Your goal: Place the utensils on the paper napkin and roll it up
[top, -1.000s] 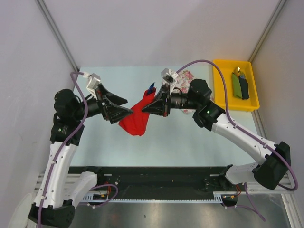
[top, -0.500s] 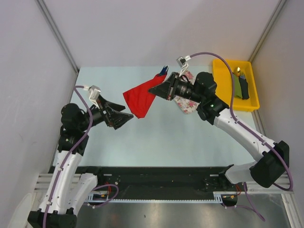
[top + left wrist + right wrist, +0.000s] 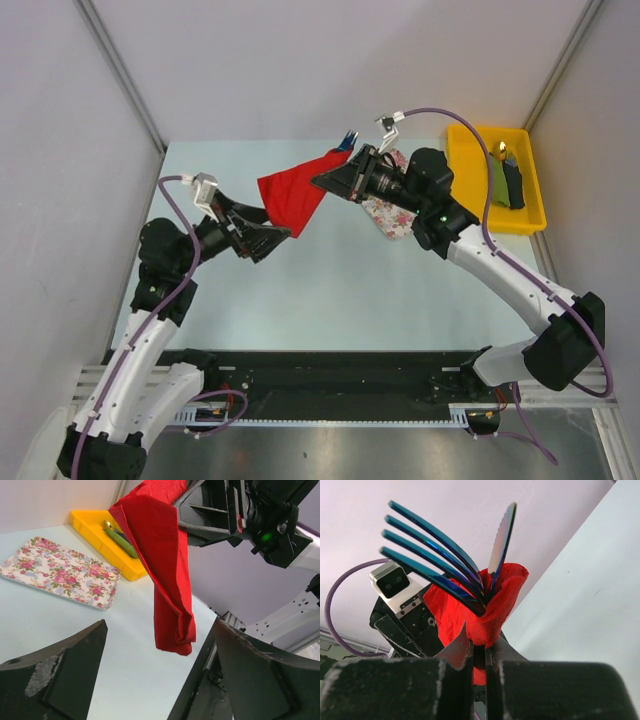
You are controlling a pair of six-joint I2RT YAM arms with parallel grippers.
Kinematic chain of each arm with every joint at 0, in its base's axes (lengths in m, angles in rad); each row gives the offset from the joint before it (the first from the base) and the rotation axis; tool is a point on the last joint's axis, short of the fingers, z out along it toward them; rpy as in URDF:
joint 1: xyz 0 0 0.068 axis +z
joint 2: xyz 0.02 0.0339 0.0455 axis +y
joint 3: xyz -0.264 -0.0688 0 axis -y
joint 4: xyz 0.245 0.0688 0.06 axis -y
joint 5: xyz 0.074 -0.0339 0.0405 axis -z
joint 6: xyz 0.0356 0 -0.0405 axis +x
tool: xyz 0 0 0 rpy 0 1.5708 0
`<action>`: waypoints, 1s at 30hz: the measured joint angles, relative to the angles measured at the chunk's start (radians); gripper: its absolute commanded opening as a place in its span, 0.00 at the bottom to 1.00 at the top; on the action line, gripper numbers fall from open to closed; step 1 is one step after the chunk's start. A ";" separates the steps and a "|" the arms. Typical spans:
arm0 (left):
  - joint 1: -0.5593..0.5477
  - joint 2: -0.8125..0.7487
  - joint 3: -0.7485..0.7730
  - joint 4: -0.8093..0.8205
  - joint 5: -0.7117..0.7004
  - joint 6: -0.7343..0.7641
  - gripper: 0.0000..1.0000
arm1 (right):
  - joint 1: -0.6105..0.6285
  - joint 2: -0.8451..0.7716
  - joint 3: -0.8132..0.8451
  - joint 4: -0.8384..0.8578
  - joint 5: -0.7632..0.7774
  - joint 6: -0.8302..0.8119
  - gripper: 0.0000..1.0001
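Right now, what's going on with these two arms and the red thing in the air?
The right gripper is shut on the paper napkin, holding it up off the table with the utensils wrapped inside and their tips sticking out of the far end. The napkin is only loosely bundled and its free end hangs down. The left gripper is open just by that hanging end, not touching it. A floral tray lies on the table beyond.

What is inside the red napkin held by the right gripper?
Blue fork tines and a serrated knife blade stick out of the red napkin. Their handles are hidden inside the wrapping.
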 measured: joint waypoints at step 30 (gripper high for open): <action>0.040 0.069 -0.066 0.182 0.100 -0.286 0.67 | -0.008 0.011 0.000 0.090 -0.056 -0.005 0.00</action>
